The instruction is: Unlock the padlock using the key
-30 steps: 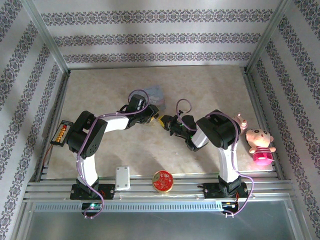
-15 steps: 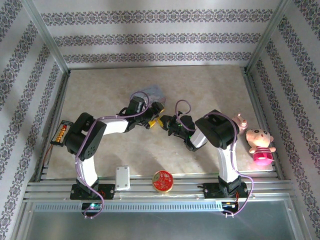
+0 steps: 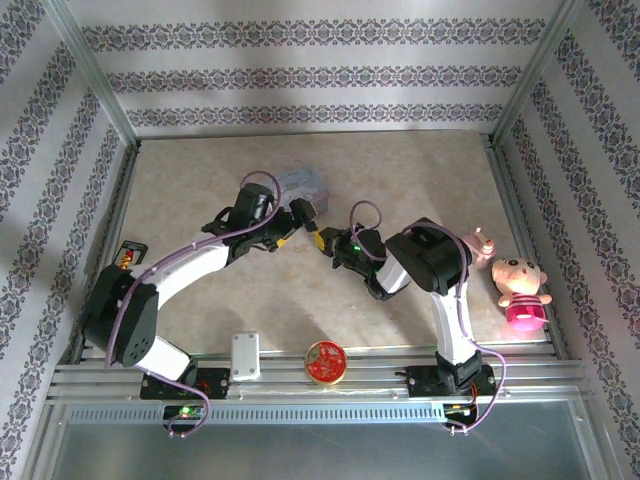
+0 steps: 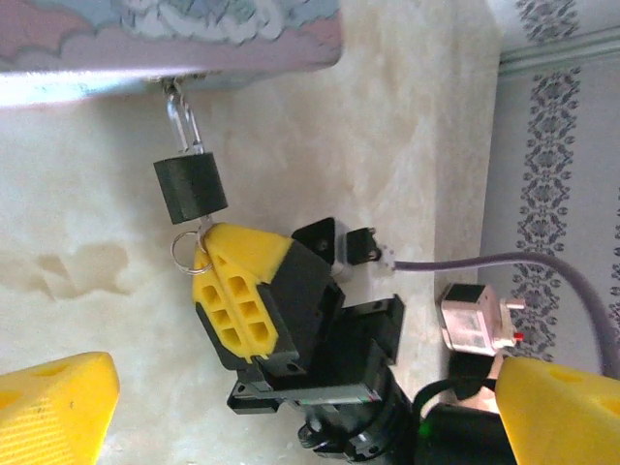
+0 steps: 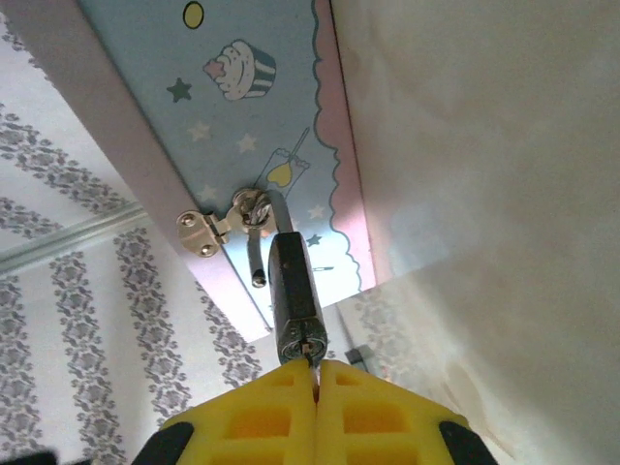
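Note:
The small dark padlock [image 4: 190, 187] hangs by its thin shackle [image 4: 181, 121] from the hasp [image 5: 205, 229] of the pale blue cartoon tin [image 5: 254, 116]. One shackle leg [image 5: 254, 263] ends free beside the padlock body [image 5: 294, 287]. My right gripper [image 5: 314, 378] is shut on the key, whose blade sits in the keyhole at the padlock's bottom. The key ring [image 4: 184, 251] pokes out beside the right gripper's fingertips [image 4: 229, 254]. My left gripper [image 3: 292, 224] stands wide open, its fingers [image 4: 53, 407] well apart and off the padlock.
The tin [image 3: 303, 185] lies mid-table behind both grippers. A red round tin [image 3: 325, 361] and a white box [image 3: 245, 355] sit at the near edge. A pink plush toy [image 3: 520, 285] lies at the right, and a small black device [image 3: 128, 255] at the left.
The left arm has lifted, its elbow swinging out to the near left, and its gripper has drawn back from the padlock. The right gripper keeps the key in the lock and has edged slightly left.

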